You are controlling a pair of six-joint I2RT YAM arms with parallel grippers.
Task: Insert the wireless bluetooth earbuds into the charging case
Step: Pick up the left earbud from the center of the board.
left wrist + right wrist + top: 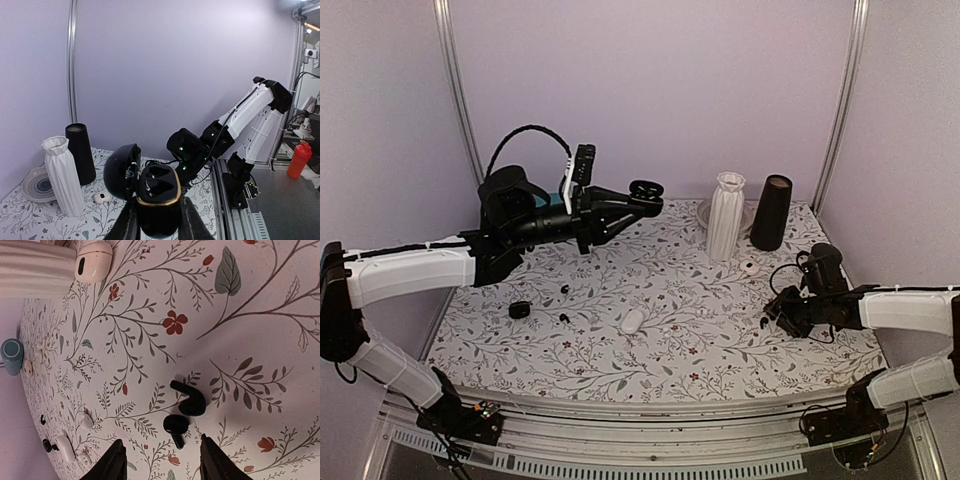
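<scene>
My left gripper (157, 222) is shut on a black charging case (159, 192) with a gold rim. Its lid (120, 171) hangs open to the left and both sockets look empty. In the top view the left gripper (638, 198) holds the case (646, 188) high above the back of the table. Two black earbuds (189, 401) (176, 426) lie side by side on the floral table. My right gripper (162, 465) is open just above them, and they lie ahead of its fingertips (114, 460). In the top view the right gripper (778, 314) is low at the right.
A white ribbed vase (725, 215), a black cup (771, 212) and a plate (703, 212) stand at the back. A small white case (750, 267) lies near them. A white pebble case (632, 321), a black case (519, 310) and tiny black buds (564, 291) lie at centre-left.
</scene>
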